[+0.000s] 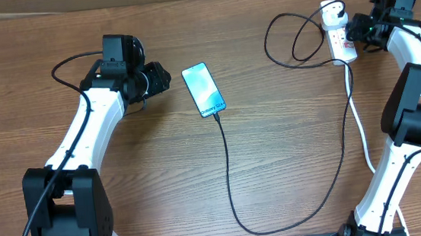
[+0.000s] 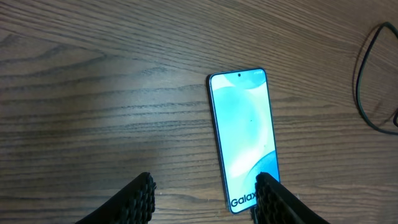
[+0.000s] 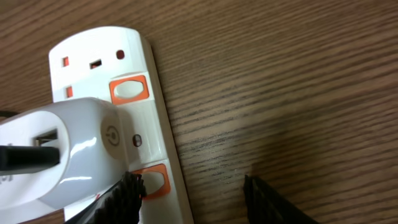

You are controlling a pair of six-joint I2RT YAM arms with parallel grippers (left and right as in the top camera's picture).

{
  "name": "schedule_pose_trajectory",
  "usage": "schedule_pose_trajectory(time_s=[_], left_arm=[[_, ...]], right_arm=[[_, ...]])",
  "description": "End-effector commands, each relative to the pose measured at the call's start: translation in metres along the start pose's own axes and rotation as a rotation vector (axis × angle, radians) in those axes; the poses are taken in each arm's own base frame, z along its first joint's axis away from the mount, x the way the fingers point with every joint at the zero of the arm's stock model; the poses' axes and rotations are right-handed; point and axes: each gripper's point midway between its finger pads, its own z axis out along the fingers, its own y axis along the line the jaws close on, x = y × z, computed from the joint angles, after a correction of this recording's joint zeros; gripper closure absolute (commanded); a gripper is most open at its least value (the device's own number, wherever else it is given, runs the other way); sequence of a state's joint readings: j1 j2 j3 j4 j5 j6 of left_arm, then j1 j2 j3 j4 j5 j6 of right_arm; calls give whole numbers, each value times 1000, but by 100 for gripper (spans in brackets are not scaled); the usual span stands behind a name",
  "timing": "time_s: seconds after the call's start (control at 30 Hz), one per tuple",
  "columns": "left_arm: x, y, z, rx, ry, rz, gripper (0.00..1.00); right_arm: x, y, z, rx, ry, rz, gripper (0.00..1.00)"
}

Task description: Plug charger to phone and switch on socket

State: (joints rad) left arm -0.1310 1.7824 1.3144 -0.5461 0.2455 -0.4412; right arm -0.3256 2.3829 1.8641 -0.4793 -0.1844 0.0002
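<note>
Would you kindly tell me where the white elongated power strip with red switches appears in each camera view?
Overhead: white elongated power strip at top right.
Left wrist: not in view.
Right wrist: left side, carrying a white plug adapter.
Shared landmark: the thin black cable, visible in all three views.

So the phone (image 1: 203,90) lies mid table (image 1: 186,13), socket (image 1: 341,44) well off to its right. The charger (image 1: 226,170) runs from the phone's near end, loops toward the front edge, then up to the socket's far end.
</note>
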Motion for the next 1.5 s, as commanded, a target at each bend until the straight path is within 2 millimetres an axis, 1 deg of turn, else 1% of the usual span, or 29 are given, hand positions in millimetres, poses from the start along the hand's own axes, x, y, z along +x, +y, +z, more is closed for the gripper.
schedule_pose_trajectory(time_s=[0.0, 0.13, 0.63, 0.77, 0.97, 1.47], left_arm=[[0, -4, -3, 1, -11, 26, 51], [0, -4, -3, 1, -11, 26, 51], [0, -4, -3, 1, -11, 26, 51], [-1, -4, -3, 1, -12, 26, 51], [-1, -4, -3, 1, -12, 26, 51], [-3, -5, -3, 6, -22, 29, 50]], right_arm=[[17, 3, 16, -19, 41, 2, 47], [25, 2, 23, -19, 61, 5, 47], [23, 4, 23, -23, 53, 3, 48], [20, 10, 22, -56, 46, 5, 48], [19, 11, 22, -58, 42, 3, 47], [25, 26, 25, -70, 61, -16, 46]])
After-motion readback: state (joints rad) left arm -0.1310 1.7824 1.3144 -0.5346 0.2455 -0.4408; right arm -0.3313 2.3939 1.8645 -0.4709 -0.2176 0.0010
